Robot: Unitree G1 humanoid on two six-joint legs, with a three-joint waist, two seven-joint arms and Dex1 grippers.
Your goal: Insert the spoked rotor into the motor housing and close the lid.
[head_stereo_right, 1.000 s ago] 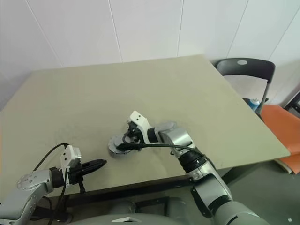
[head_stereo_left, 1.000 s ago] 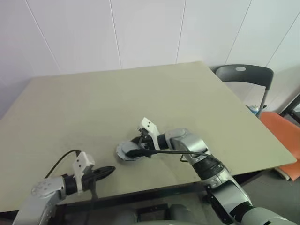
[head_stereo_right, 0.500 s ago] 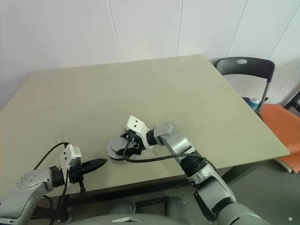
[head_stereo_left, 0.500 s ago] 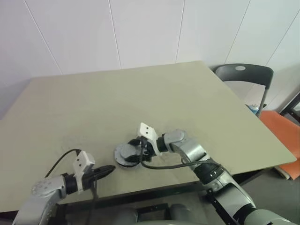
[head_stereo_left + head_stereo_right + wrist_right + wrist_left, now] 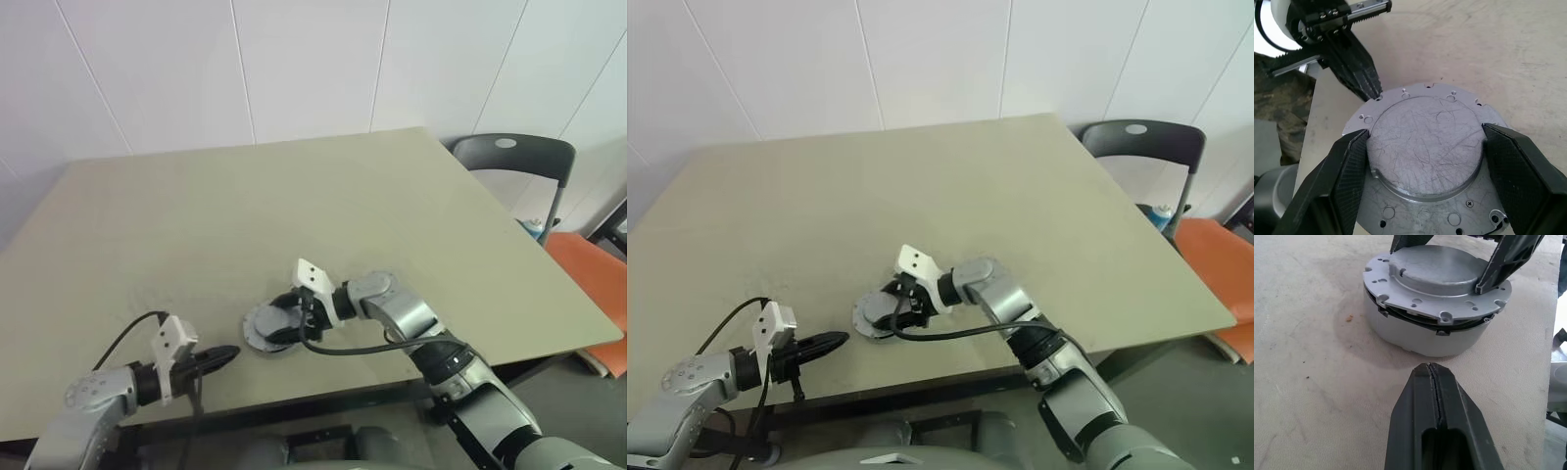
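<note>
Two fingers of my right gripper [image 5: 1425, 161] straddle the raised centre of the lid [image 5: 1437, 281], spread wide, now rolled round from a second ago. Lid sits on the motor housing [image 5: 1420, 333], a thin gap showing, so closing's nearly done. Left gripper [image 5: 1437, 416], clenched and empty, waits just beside it. Near table [image 5: 411, 196] edge is close; loads of room beyond.

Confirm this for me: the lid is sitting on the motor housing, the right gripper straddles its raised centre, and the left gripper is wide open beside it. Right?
Not quite. The left gripper is shut, as the left wrist view shows. The rest holds: the lid sits on the motor housing, with the right gripper straddling its raised centre.
</note>
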